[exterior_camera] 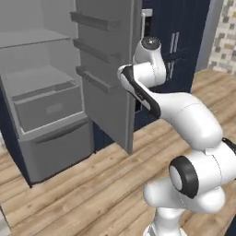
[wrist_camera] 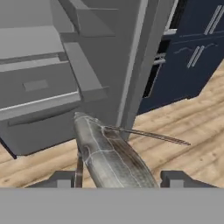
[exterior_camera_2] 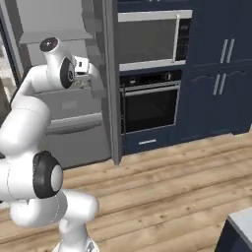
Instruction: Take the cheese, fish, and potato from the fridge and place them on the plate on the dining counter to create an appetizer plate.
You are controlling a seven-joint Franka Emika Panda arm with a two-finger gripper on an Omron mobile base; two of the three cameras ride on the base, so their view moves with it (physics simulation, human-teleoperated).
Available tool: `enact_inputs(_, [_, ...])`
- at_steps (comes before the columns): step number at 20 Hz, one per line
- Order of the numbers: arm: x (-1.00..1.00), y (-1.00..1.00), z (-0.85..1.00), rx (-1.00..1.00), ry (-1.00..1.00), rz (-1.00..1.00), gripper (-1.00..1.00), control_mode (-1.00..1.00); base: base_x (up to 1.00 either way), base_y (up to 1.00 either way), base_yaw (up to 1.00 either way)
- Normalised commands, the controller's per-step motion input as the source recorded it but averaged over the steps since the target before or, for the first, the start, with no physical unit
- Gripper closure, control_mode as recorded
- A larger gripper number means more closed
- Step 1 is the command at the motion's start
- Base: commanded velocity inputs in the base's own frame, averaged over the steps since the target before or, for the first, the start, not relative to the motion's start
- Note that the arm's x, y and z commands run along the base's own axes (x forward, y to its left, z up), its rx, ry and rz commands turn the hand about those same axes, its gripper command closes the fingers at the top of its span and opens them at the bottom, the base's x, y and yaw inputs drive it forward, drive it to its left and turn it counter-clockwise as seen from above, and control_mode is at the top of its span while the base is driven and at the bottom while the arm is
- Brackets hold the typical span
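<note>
The silver-grey fish (wrist_camera: pixel 109 155) lies lengthwise between my gripper's (wrist_camera: pixel 118 179) two dark fingertips (wrist_camera: pixel 59 179), which are shut on it. It points up toward the open fridge (exterior_camera: pixel 41 106). Seen from the right base view, my hand (exterior_camera_2: pixel 84 70) hovers at chest height just in front of the fridge door's edge (exterior_camera_2: pixel 110 88). The fridge's grey shelves and drawers (exterior_camera: pixel 48 108) show nothing on them from here. The cheese, the potato and the plate are out of view.
The open fridge door (exterior_camera: pixel 106 78) with its racks stands close beside the arm. A built-in oven (exterior_camera_2: pixel 147 106) and microwave (exterior_camera_2: pixel 147 39) sit to the right, then navy cabinets (exterior_camera_2: pixel 221 83). A white counter corner on a navy base (exterior_camera_2: pixel 241 221) is at the lower right, across wooden floor.
</note>
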Motion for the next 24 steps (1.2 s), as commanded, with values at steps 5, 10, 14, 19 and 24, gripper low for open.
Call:
enact_inputs(5, [0.00, 0.00, 0.00, 0.00, 0.00, 0.00, 1.00, 1.00, -0.96, 0.00, -0.61])
enact_inputs(10, [0.00, 0.00, 0.00, 0.00, 0.00, 0.00, 1.00, 1.00, -0.99, 0.00, -0.59])
enact_inputs(14, [0.00, 0.00, 0.00, 0.00, 0.00, 0.00, 1.00, 1.00, -1.00, -0.08, -0.51])
enact_inputs(19, [0.00, 0.00, 0.00, 0.00, 0.00, 0.00, 1.00, 1.00, -0.84, -0.43, -0.44])
enact_inputs(24, [0.00, 0.00, 0.00, 0.00, 0.00, 0.00, 1.00, 1.00, -0.08, -0.78, -0.30])
